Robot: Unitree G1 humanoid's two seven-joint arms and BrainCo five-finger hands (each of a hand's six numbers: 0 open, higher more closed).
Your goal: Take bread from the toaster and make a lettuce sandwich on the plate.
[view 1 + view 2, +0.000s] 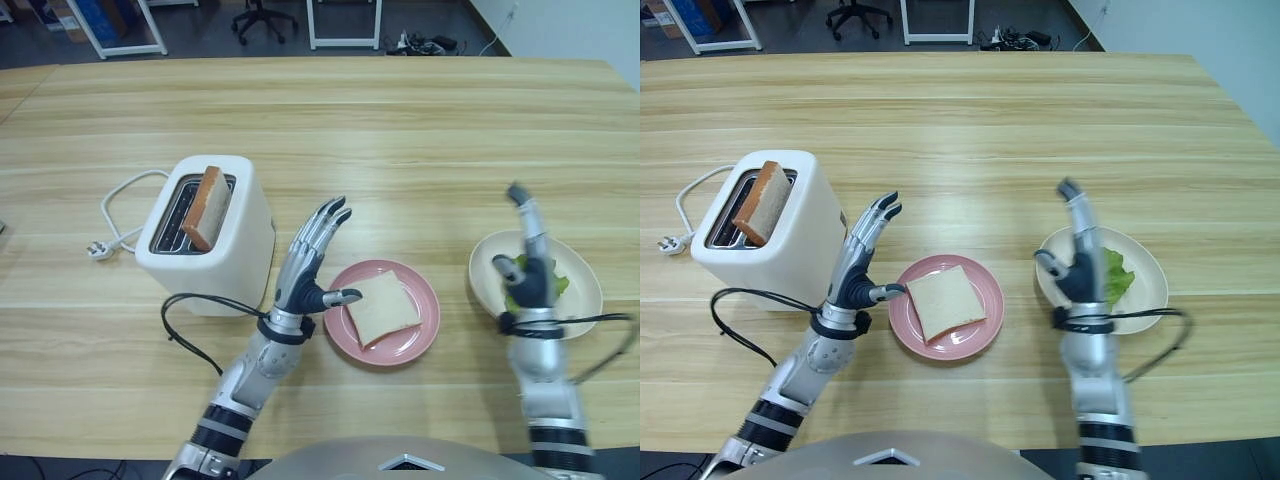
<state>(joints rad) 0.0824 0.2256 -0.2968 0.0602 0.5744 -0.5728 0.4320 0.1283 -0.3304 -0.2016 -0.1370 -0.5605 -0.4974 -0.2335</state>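
Table [400, 120] w/ white toaster [235, 255] at L, bread slice [207, 205] sticking out of slot. Cream bowl [590, 285] R, lettuce [1118, 275] inside. Pink plate [425, 332] mid, second slice [383, 308] flat on it. Left hand [305, 270] btwn toaster & plate, fingers spread, empty. Right hand [530, 265] over bowl (partly hiding lettuce), fingers straight, empty.

Pale honey tones with long darker grain streaks across the light wooden table [400, 120]. Cream-white on the boxy plastic toaster [230, 250] toward the table's left edge, dark inside its slots. Golden-brown crust and tan face on the upright bread slice [207, 207]. White on the cord and plug [98, 250]. Salmon pink on the round plate [428, 330] near the front edge, off-white crumb with thin tan crust on the square bread slice [382, 308]. Cream on the shallow round bowl [585, 300] toward the right edge, fresh green on the ruffled lettuce leaf [1118, 275]. Silver-grey with black on the metal left hand [305, 275] and right hand [532, 280]. Black on the thin wrist cable [575, 320].
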